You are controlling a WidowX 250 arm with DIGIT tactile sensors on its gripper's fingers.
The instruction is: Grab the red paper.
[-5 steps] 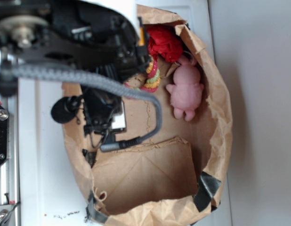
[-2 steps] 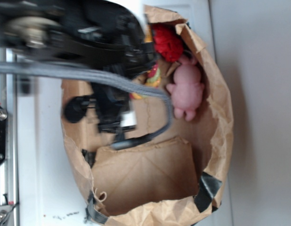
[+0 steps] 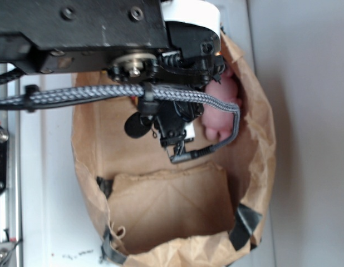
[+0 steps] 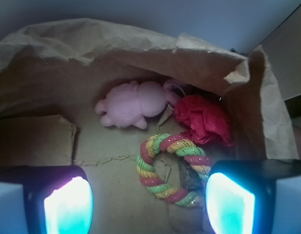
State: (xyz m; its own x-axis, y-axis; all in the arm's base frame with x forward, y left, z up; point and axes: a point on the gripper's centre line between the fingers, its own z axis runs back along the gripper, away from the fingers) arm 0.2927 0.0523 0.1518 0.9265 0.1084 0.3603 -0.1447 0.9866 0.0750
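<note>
My arm (image 3: 105, 33) stretches across the top of the exterior view, black links and a braided grey cable (image 3: 105, 94) slung under it, and it hangs over the upper part of the brown paper bag (image 3: 261, 156). My gripper (image 4: 150, 202) points down into that bag with its jaws spread wide, holding nothing; in the wrist view one finger pad (image 4: 67, 207) glows at lower left and the other sits at lower right, with open bag floor between them.

The bag lies on a pale, whitish surface (image 3: 305, 133), with a metal rail (image 3: 2, 167) running down the left edge of the exterior view (a screw head shows on it). Dark tape (image 3: 245, 222) patches the bag's lower right corner.

Inside the bag: the red paper (image 4: 204, 119), a crumpled bright wad, sits in the far right corner against the bag wall, well ahead of my fingers and untouched. Just left of it, touching or nearly so, lies the pink rabbit toy (image 4: 133, 103); from outside only part of the toy peeks past my wrist. Nearer to me lies the rope ring (image 4: 172, 168), red, yellow and green, flat on the bag floor, just in front of the red paper. A folded flap of brown paper (image 4: 33, 141) lies to the left
</note>
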